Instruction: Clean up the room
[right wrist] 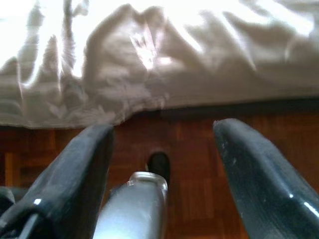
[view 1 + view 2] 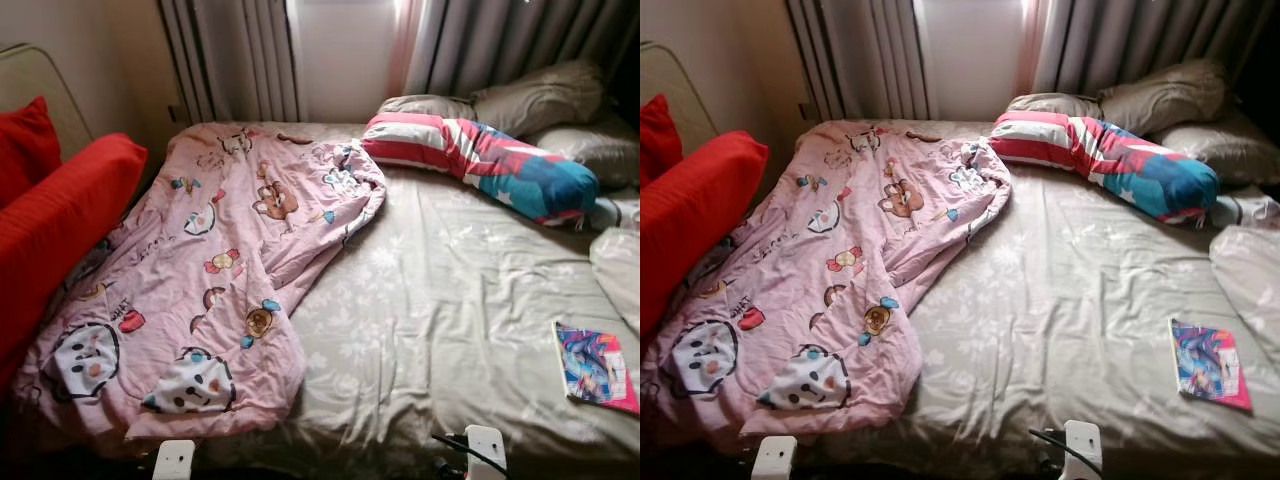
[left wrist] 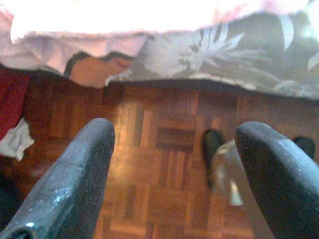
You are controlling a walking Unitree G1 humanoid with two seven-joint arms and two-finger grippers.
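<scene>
Across the bed (image 2: 440, 330), covered by a grey-beige sheet with a pale floral print, the following items are laid out:

- Pink cartoon-printed quilt (image 2: 200, 290), crumpled, spread along the robot's left half of the mattress from the head end to the near edge, where it hangs over slightly
- Two red cushions (image 2: 60, 215), stacked against the left wall, the lower one touching the quilt's edge
- Long bolster pillow striped red and white with a blue and teal end (image 2: 480, 160), laid slantwise at the head of the bed, just beside the quilt's upper corner
- Grey-beige pillows (image 2: 540, 100), piled behind the bolster against the grey curtains (image 2: 500, 40)
- Thin colourful illustrated magazine (image 2: 597, 367), lying flat near the right edge of the sheet, well apart from the quilt

Below the mattress edge, dark wooden parquet floor (image 3: 164, 164) is seen in both wrist views

- Left gripper (image 3: 174, 169): hung low over the floor at the bed's near side, black fingers spread wide, nothing held; a small white crumpled scrap (image 3: 17, 142) lies on the parquet near a red cloth
- Right gripper (image 1: 162, 169): likewise low beside the overhanging sheet, fingers spread apart, nothing held
</scene>
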